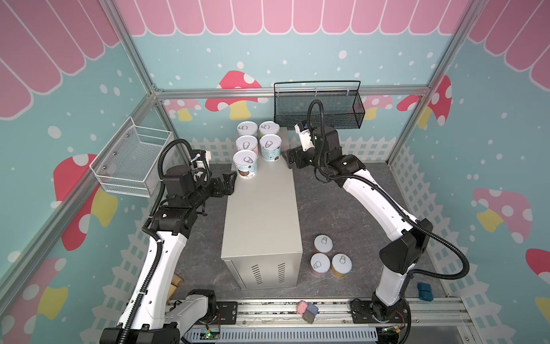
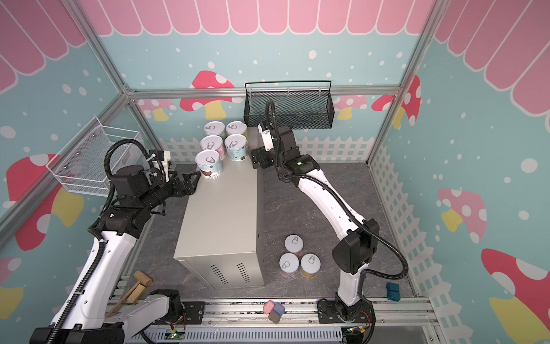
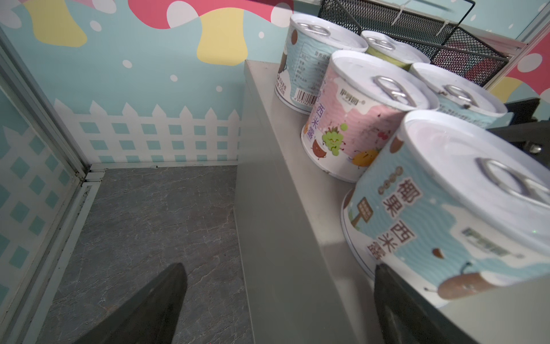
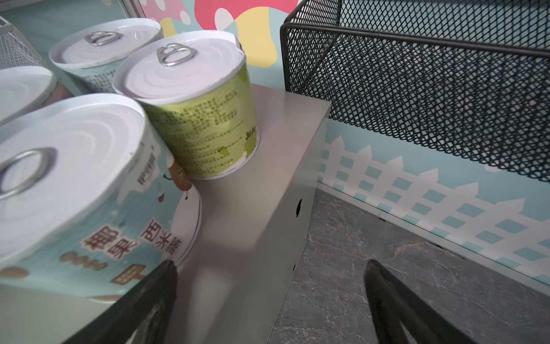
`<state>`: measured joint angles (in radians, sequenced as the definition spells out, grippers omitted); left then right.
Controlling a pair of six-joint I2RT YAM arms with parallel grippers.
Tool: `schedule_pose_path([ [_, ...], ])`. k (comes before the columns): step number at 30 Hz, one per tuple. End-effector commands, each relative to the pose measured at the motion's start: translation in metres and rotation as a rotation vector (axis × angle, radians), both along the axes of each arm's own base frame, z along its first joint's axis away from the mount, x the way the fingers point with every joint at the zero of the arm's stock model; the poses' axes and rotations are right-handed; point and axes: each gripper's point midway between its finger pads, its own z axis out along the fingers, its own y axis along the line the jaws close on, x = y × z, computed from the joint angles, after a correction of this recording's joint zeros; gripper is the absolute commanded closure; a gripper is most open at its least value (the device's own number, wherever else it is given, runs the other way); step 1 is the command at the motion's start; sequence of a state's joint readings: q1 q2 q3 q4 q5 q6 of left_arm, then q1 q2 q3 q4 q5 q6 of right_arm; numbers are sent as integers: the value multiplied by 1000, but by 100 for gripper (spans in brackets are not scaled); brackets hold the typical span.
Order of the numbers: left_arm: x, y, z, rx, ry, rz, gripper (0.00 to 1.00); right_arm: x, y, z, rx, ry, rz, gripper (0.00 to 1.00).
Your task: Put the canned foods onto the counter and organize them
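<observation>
spread wide stood both pairs of my jaws, with nothing between them. under everything lay the dark marbled floor (image 1: 342,202). on it stood the counter (image 1: 262,214) (image 2: 223,214), a long beige-grey box with vent slots on its near end. a black mesh basket (image 1: 318,107) hung on the back wall and a white mesh basket (image 1: 131,160) on the left wall.

my left gripper (image 1: 231,184) (image 2: 193,183) hovered at the counter's left edge and my right gripper (image 1: 287,160) (image 2: 254,158) at its right edge, both toward the far end.

five of the canned foods stood upright on the far end of the counter top, close together in two rows. the left row held the near blue can (image 1: 245,163) (image 3: 446,208), the pink can (image 1: 246,143) (image 3: 357,119) and the far blue can (image 1: 247,129). the right row held the right blue can (image 1: 270,149) (image 4: 74,184) and the yellow-green can (image 1: 268,128) (image 4: 202,119). one left finger sat just beside the near blue can and one right finger just beside the right blue can. i could not tell whether either touched.

three more stood on the floor near the counter's near right corner: the rear floor can (image 1: 323,243), the pink-sided floor can (image 1: 320,264) and the orange-sided floor can (image 1: 341,264).

a wooden mallet (image 2: 137,286) lay by my left base and a small blue block (image 1: 424,291) by my right.
</observation>
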<state>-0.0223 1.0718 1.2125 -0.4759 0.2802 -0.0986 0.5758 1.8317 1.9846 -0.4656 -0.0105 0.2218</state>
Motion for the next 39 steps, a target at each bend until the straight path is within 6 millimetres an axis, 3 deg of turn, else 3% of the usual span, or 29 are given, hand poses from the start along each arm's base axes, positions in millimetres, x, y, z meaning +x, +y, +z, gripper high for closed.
schedule_pose_path([
  [1,1,-1,0,-7,-2,-12,1,4,-1,-29,-55,72,-1,1],
  [18,2,0,-2,-12,0,-16,1,7,1,-35,-59,84,2,1],
  [27,3,-4,-3,-25,5,-35,1,1,-13,-37,-73,90,-35,1],
  [39,6,-1,-5,-26,11,-19,1,-25,-39,-30,-76,75,-69,1],
])
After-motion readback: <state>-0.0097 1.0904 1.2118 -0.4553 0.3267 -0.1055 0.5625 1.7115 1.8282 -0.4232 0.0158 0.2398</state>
